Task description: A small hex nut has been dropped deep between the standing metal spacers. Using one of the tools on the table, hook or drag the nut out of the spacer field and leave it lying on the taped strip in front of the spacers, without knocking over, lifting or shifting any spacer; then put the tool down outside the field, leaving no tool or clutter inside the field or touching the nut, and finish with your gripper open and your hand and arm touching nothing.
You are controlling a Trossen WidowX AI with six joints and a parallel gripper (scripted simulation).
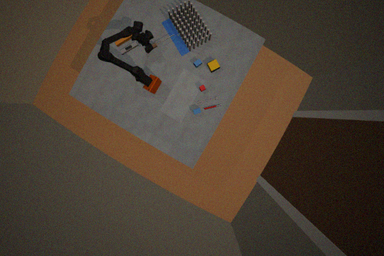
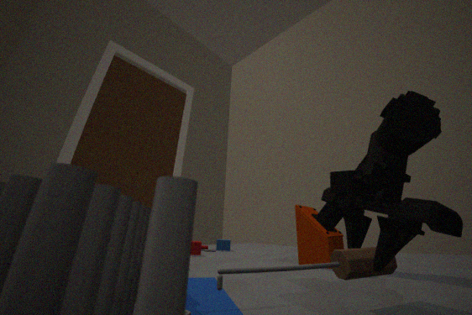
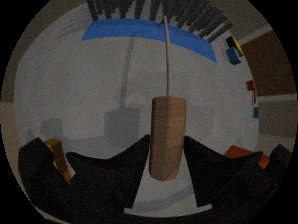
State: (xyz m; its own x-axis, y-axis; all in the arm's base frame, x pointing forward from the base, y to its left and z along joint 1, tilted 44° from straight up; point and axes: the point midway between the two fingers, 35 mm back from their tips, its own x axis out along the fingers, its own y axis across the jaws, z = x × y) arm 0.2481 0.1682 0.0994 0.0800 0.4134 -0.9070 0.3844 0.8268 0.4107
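My gripper (image 1: 152, 47) (image 2: 366, 258) (image 3: 166, 139) is shut on the wooden handle of a hook tool (image 1: 154, 46) (image 2: 357, 265) (image 3: 168, 117), held above the table. Its thin rod points at the metal spacers (image 1: 190, 46) (image 2: 168, 246) (image 3: 140, 9), and its bent tip hangs down. In the top view the rod's end is over the blue taped strip (image 1: 181, 48) (image 2: 210, 296) (image 3: 107, 30); in the wrist view it overlaps the front of the spacer field. The spacers in view stand. A small dark spot shows beside the tip in the wrist view; I cannot tell whether it is the nut.
A blue block (image 1: 197, 63) and a yellow block (image 1: 214, 65) lie near the field's corner. Farther off are a red block (image 1: 202, 88), another blue block (image 1: 197, 110) and a red-handled tool (image 1: 210, 107). An orange-yellow object (image 1: 123, 41) lies near the arm.
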